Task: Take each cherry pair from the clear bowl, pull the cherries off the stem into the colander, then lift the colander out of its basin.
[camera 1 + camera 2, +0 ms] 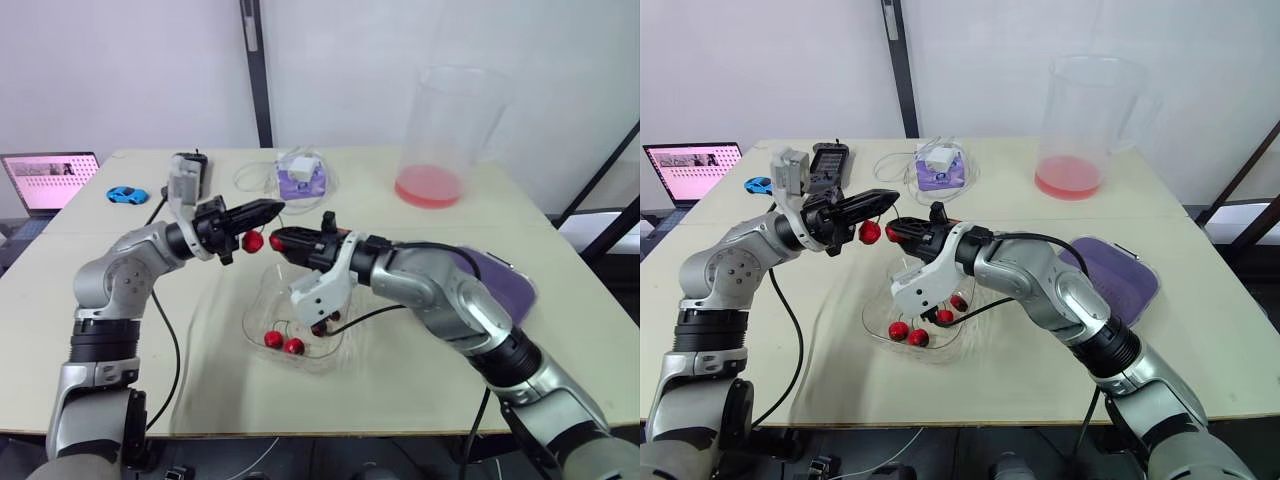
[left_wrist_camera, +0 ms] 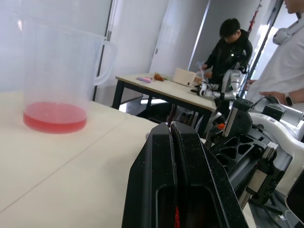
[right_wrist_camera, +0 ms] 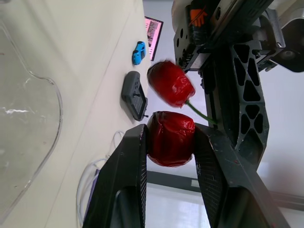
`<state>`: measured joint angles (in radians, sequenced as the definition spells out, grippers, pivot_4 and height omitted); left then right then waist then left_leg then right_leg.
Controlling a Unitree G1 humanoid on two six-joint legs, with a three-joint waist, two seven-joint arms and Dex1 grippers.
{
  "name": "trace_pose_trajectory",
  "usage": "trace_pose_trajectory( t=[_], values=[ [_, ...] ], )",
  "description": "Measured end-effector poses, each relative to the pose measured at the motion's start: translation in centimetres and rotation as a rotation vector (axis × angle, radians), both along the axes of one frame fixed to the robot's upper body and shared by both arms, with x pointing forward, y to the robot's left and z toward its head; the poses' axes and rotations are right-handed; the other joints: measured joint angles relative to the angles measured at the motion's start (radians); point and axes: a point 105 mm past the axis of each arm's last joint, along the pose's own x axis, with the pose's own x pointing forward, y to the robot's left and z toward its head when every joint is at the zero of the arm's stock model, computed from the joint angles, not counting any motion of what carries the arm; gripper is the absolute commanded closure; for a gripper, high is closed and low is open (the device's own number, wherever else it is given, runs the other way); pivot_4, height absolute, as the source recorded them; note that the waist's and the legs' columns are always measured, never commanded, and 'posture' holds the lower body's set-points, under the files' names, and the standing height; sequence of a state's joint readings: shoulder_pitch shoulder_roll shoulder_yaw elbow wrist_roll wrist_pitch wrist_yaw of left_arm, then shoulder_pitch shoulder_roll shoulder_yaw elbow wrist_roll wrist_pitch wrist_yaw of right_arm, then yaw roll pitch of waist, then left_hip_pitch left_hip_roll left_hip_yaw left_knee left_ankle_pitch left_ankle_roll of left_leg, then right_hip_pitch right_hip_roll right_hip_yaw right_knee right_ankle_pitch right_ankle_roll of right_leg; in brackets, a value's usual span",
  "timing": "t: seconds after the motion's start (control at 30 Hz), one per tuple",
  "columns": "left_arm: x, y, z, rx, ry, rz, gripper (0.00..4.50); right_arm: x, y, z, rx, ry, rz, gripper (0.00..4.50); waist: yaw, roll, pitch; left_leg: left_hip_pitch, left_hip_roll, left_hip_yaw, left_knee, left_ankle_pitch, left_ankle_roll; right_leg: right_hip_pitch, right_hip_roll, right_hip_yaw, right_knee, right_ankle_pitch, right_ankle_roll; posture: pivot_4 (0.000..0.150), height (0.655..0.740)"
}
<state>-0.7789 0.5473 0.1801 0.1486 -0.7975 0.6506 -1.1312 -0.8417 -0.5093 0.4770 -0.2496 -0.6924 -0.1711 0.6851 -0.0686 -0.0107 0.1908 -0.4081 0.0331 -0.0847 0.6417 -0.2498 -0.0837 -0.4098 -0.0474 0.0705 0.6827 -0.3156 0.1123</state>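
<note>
With the left fingers [image 1: 258, 211] pinched together on the stem [image 3: 199, 113] and the right fingers [image 3: 135, 156] clamped on one cherry [image 3: 170, 137] above the bowl [image 1: 868, 318], a freed cherry may drop there or onto the counter [image 1: 450, 380], missing the colander [image 1: 1125, 275] at 3 o'clock.

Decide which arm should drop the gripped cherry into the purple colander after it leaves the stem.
Right. The right gripper is shut on that cherry, the left gripper only pinches the stem, and the purple colander lies on the robot's right side.
</note>
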Motion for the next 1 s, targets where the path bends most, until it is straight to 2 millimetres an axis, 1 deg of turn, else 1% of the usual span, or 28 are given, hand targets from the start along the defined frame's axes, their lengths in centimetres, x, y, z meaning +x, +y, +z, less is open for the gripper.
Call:
trace_pose_trajectory(
  t=[0.03, 0.17, 0.2, 0.27, 0.33, 0.37, 0.4, 0.47, 0.57, 0.63, 0.67, 0.73, 0.77, 0.83, 0.9, 1.0],
  values=[
    [0.0, 0.0, 0.0, 0.000, 0.000, 0.000, 4.50, 0.0, -0.1, 0.0, -0.002, 0.001, -0.002, 2.14, 0.000, 0.000, 0.000, 0.000, 0.000, 0.000, 0.000, 0.000, 0.000, 0.000, 0.000, 0.000, 0.000, 0.000, 0.000, 0.150, 0.7332],
    [0.2, 0.1, -0.1, -0.001, 0.001, 0.009, 4.50, 0.1, -0.4, 0.1, -0.008, 0.001, -0.007, 0.23, 0.000, 0.000, 0.000, 0.000, 0.000, 0.000, 0.000, 0.000, 0.000, 0.000, 0.000, 0.000, 0.000, 0.000, 0.000, 0.150, 0.7332],
    [0.3, 0.2, -0.2, -0.001, 0.005, 0.014, 4.50, 0.1, -0.6, 0.0, -0.016, 0.008, -0.010, 0.05, 0.000, 0.000, 0.000, 0.000, 0.000, 0.000, 0.000, 0.000, 0.000, 0.000, 0.000, 0.000, 0.000, 0.000, 0.000, 0.150, 0.7332],
    [0.6, 0.4, -0.3, -0.002, 0.009, 0.022, 4.50, 0.1, -1.0, 0.0, -0.017, 0.060, -0.017, 0.05, 0.001, 0.000, 0.000, 0.000, 0.000, 0.000, 0.000, 0.000, 0.000, 0.000, 0.000, 0.000, 0.000, 0.000, 0.000, 0.150, 0.7332],
    [0.7, 0.5, -0.3, -0.002, 0.005, 0.023, 4.50, -0.6, -1.9, 0.2, 0.014, 0.205, -0.029, 0.05, 0.002, 0.000, 0.000, 0.000, 0.000, -0.001, 0.001, 0.000, 0.000, 0.001, 0.000, -0.001, 0.000, 0.000, 0.000, 0.150, 0.7332],
    [0.7, 0.5, -0.3, -0.001, 0.002, 0.021, 4.50, -1.2, -2.5, 0.3, 0.046, 0.330, -0.032, 0.05, 0.002, 0.000, 0.000, 0.000, 0.000, -0.001, 0.002, -0.001, 0.001, 0.001, 0.000, -0.001, 0.000, 0.000, 0.000, 0.150, 0.7332],
    [0.7, 0.5, -0.2, -0.001, 0.001, 0.020, 4.50, -1.5, -2.9, 0.6, 0.065, 0.396, -0.033, 0.05, 0.001, 0.000, 0.000, 0.000, 0.000, -0.001, 0.002, -0.001, 0.001, 0.002, 0.000, -0.001, 0.000, 0.000, 0.000, 0.150, 0.7332],
    [0.6, 0.5, -0.2, 0.000, 0.000, 0.017, 4.50, -2.4, -4.0, 1.4, 0.156, 0.626, -0.039, 0.05, 0.001, 0.000, 0.000, 0.000, 0.000, -0.002, 0.003, -0.003, 0.005, 0.002, 0.000, -0.002, 0.001, 0.000, 0.000, 0.150, 0.7332],
    [0.6, 0.5, -0.2, 0.001, -0.001, 0.016, 4.50, -3.0, -5.3, 1.8, 0.245, 0.858, -0.065, 0.05, 0.003, 0.000, 0.000, 0.000, 0.000, -0.003, 0.003, -0.003, 0.006, 0.003, 0.000, -0.002, 0.001, 0.000, 0.000, 0.150, 0.7332],
    [0.5, 0.5, -0.2, 0.000, -0.003, 0.012, 4.50, -3.3, -6.0, 1.9, 0.346, 1.049, -0.086, 0.05, 0.003, 0.000, 0.000, 0.000, 0.000, -0.003, 0.003, -0.004, 0.006, 0.003, 0.000, -0.002, 0.001, 0.000, 0.000, 0.150, 0.7332],
    [0.2, 0.7, -0.3, 0.004, -0.003, 0.009, 4.50, -3.4, -6.2, 2.5, 0.454, 1.171, -0.073, 0.05, 0.001, 0.000, 0.000, 0.000, 0.000, -0.003, 0.003, -0.004, 0.006, 0.003, 0.000, -0.002, 0.001, 0.000, 0.000, 0.150, 0.7332],
    [-0.4, 0.5, -0.5, 0.001, 0.003, -0.025, 4.50, -3.5, -6.6, 3.3, 0.633, 1.339, -0.027, 0.05, 0.000, 0.000, 0.000, 0.000, 0.000, -0.003, 0.003, -0.004, 0.006, 0.002, 0.001, -0.002, 0.001, 0.000, 0.000, 0.150, 0.7332],
    [-0.8, 0.5, -0.5, -0.005, 0.006, -0.039, 4.50, -3.5, -6.5, 3.1, 0.678, 1.406, -0.014, 0.05, 0.000, 0.000, 0.000, 0.000, 0.000, -0.003, 0.002, -0.004, 0.006, 0.002, 0.001, -0.002, 0.001, 0.000, 0.000, 0.150, 0.7332],
    [-1.3, 0.4, -0.6, -0.012, 0.019, -0.060, 4.50, -3.2, -6.3, 2.0, 0.717, 1.501, -0.021, 0.05, 0.000, 0.000, 0.000, 0.000, 0.000, -0.003, 0.002, -0.004, 0.006, 0.002, 0.000, -0.002, 0.001, 0.000, 0.000, 0.150, 0.7332],
    [-2.0, 0.4, -0.8, -0.021, 0.033, -0.081, 4.50, -2.6, -6.0, 1.1, 0.786, 1.595, -0.008, 0.05, 0.000, 0.000, 0.000, 0.000, 0.000, -0.003, 0.003, -0.004, 0.007, 0.002, 0.000, -0.002, 0.001, 0.000, 0.000, 0.150, 0.7332],
    [-2.6, 0.0, -0.9, -0.028, 0.045, -0.103, 4.50, -1.9, -5.3, 0.8, 0.848, 1.621, -0.002, 0.05, 0.002, 0.001, 0.000, 0.000, 0.000, -0.003, 0.003, -0.004, 0.007, 0.002, 0.000, -0.002, 0.001, 0.000, 0.000, 0.150, 0.7332]
  ],
)
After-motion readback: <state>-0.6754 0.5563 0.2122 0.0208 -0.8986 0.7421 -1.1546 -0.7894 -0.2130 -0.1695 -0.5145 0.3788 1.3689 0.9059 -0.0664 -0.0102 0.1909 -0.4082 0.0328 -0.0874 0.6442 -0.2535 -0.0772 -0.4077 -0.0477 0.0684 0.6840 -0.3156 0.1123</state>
